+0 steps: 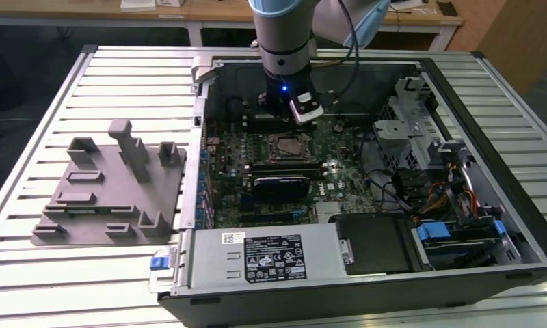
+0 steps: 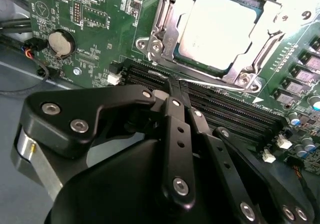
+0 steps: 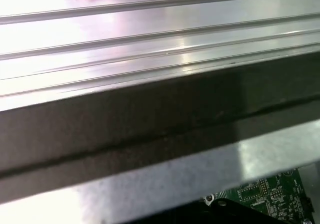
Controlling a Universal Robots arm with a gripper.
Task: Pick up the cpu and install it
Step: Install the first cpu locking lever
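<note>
Cpu (image 2: 216,32) in socket, beyond jaws

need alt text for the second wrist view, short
A silvery cpu sits in its metal-framed socket on a green motherboard, seen close from above the black claw linkage. Black memory slots run between the socket and the claw, and a round coin battery lies off to one side.

You see the cpu (image 2: 215,31) seated in the motherboard (image 1: 283,174) socket. The fixture plate (image 1: 109,188) lies outside the motherboard's case, toward the exterior view's left.
</note>
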